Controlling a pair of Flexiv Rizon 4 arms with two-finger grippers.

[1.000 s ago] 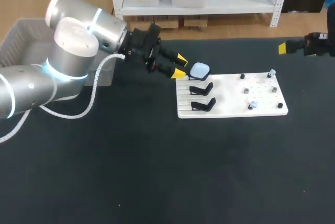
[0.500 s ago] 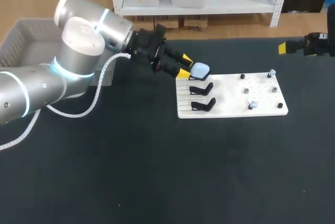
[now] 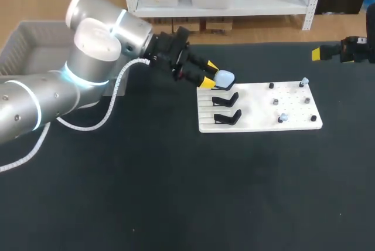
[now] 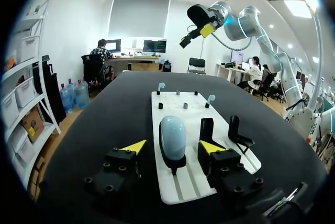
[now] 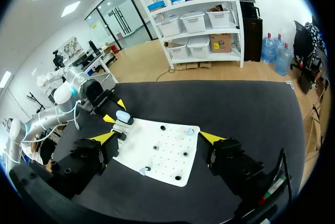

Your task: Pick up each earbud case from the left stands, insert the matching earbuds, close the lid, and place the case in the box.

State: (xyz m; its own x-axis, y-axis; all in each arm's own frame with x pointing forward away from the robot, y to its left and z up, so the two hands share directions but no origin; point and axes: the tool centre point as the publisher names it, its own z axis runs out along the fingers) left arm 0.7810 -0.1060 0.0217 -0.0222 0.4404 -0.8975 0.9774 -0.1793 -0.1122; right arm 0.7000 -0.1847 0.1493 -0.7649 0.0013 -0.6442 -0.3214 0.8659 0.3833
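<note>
A pale blue earbud case (image 3: 225, 77) (image 4: 172, 136) stands upright, lid closed, on the farthest black stand of the white board (image 3: 258, 123). My left gripper (image 3: 210, 75) (image 4: 172, 147) is open, one yellow tip on each side of the case, with a gap on both sides. The other two black stands (image 3: 226, 99) (image 3: 228, 117) are empty. Small pale earbuds (image 3: 304, 81) (image 3: 282, 118) sit on pegs on the board's right half. My right gripper (image 3: 319, 53) (image 5: 157, 138) hangs open, high beyond the board's far right corner, with nothing in it.
A grey box (image 3: 26, 48) stands at the table's far left, behind my left arm. Dark pegs (image 3: 275, 102) dot the board's right half. The black tabletop (image 3: 176, 192) lies bare in front of the board.
My left gripper has moved right, toward the board, until its tips flank the case. The case, board and right arm have not moved.
</note>
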